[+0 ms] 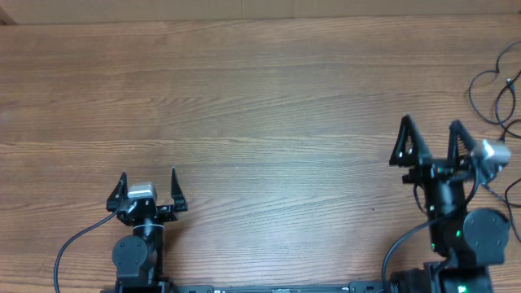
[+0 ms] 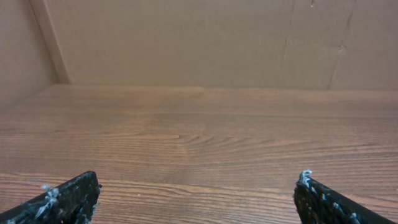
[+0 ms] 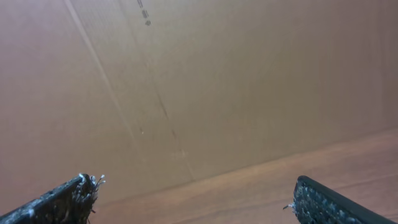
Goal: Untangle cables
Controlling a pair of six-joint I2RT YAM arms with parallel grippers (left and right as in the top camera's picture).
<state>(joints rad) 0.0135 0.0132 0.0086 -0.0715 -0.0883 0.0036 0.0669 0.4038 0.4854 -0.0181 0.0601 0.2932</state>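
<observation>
Well, could grab just one loop of the cables [image 1: 495, 81], lying at the far right edge of the table [image 1: 260, 98] and partly out of sight, and pull the knot tighter. Could drag them off the edge too. Wide open on the left gripper [image 1: 147, 175], nothing held or touched. Same on the right gripper [image 1: 430, 122]: wide open, empty, near the cables but apart.

Brown wood-grain tabletop [image 1: 260, 106] gives open passage left and middle; thin black looped cables [image 1: 472, 88] clutter its right edge; tan cardboard wall [image 2: 186, 37] behind.
</observation>
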